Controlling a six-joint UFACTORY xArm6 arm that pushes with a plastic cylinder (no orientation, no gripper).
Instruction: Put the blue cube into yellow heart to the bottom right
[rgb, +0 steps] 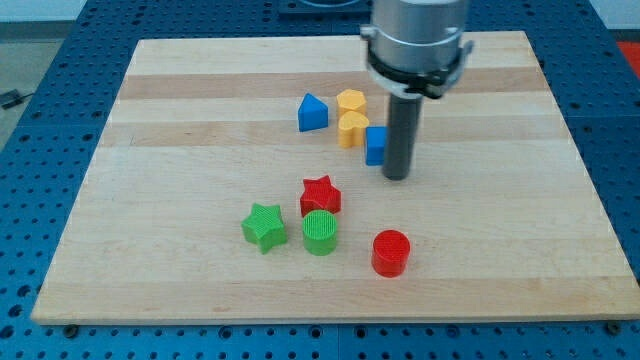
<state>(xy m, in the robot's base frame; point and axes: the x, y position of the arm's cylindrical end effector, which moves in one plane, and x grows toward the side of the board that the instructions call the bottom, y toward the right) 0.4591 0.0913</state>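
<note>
My tip (397, 176): bare rod, no pincer, so no jaw state to tell. It sits just right of the blue cube (375, 145), apparently touching it. Cube already sits against the yellow heart (353, 129), at its lower right. Judged: final nudge step; next a short push leftward, gentle, so the heart doesn't shift.

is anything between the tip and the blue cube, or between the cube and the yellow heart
Nothing visible. My tip sits right against the blue cube on the view's right side, partly covering it. The yellow heart lies just to the cube's upper left, touching or nearly so, with no block between them.
</note>
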